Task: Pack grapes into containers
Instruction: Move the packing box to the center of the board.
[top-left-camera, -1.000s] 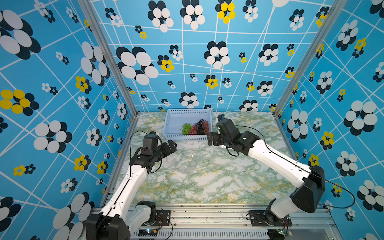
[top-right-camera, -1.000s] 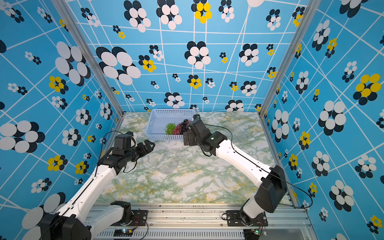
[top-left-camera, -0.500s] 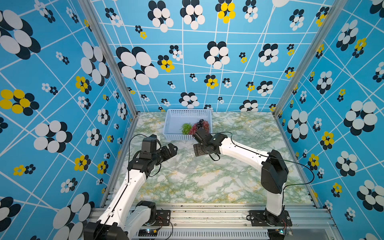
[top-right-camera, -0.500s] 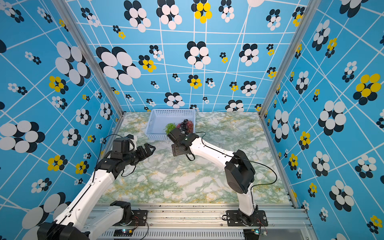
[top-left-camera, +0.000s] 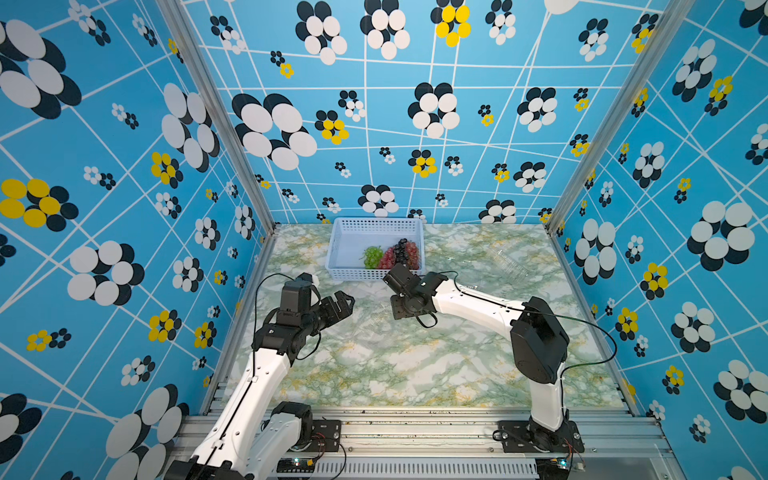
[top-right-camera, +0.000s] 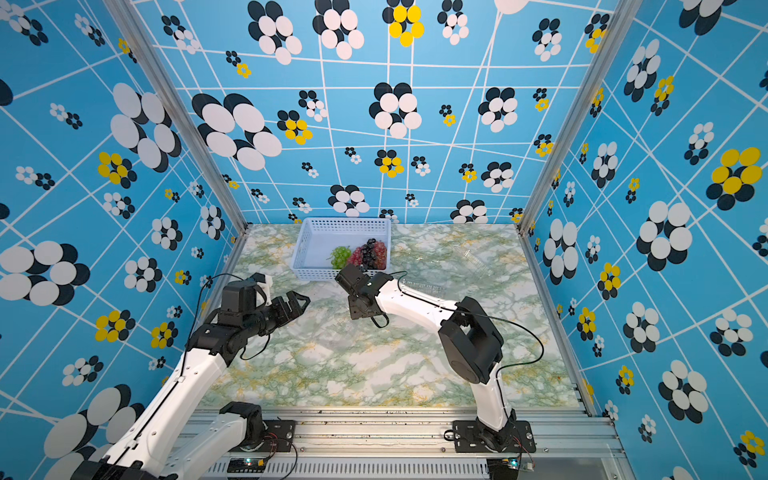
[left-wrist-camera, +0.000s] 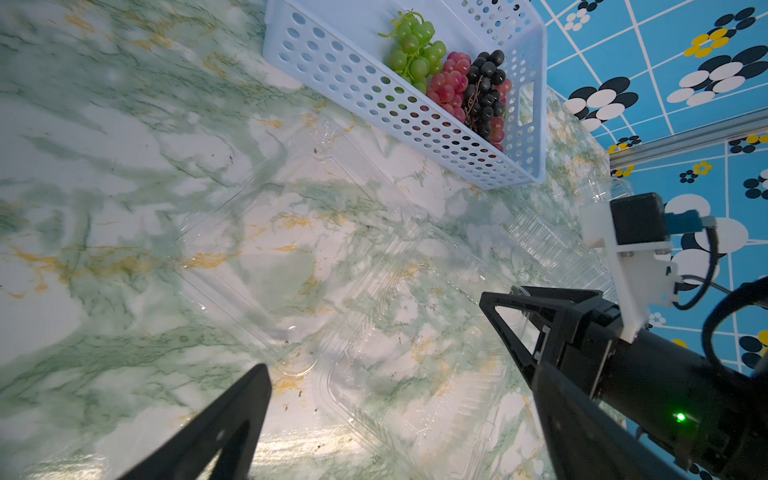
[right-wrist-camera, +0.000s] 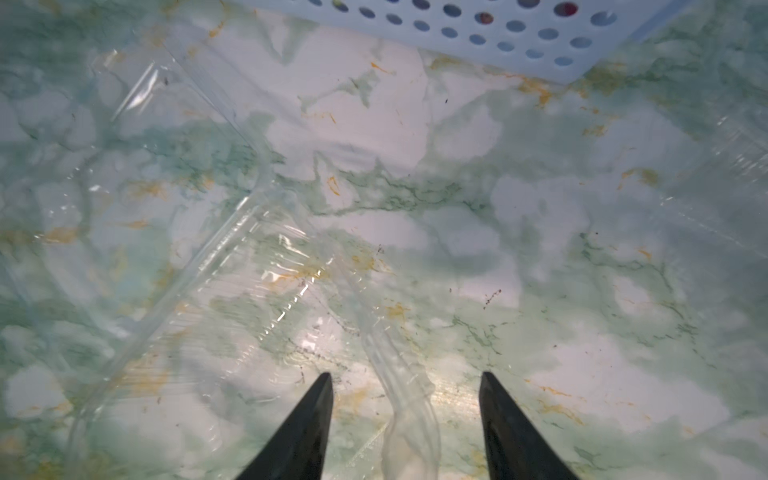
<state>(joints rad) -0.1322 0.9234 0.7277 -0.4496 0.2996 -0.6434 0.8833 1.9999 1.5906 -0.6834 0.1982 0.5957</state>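
The grapes lie in a light-blue basket (top-left-camera: 348, 243): a green bunch (top-left-camera: 372, 256), a red one (top-left-camera: 386, 259) and a dark one (top-left-camera: 401, 249); the left wrist view shows the green bunch (left-wrist-camera: 413, 52) clearly. A clear container (left-wrist-camera: 291, 249) lies open on the table between the arms. My right gripper (top-left-camera: 400, 311) points down at it, jaws apart, with the container's rim (right-wrist-camera: 409, 415) standing between the fingertips (right-wrist-camera: 324, 386) untouched. My left gripper (top-left-camera: 347, 301) hovers wide open and empty to the left of it.
A second clear container (top-left-camera: 505, 259) lies at the far right and another (top-left-camera: 471, 286) behind the right forearm. The basket's perforated wall (right-wrist-camera: 498, 33) is just beyond the right gripper. Blue patterned walls enclose the marble table.
The right arm has swung from the basket's right end toward the left and down to the table in front of the basket, and its jaws have narrowed. The left arm has barely moved.
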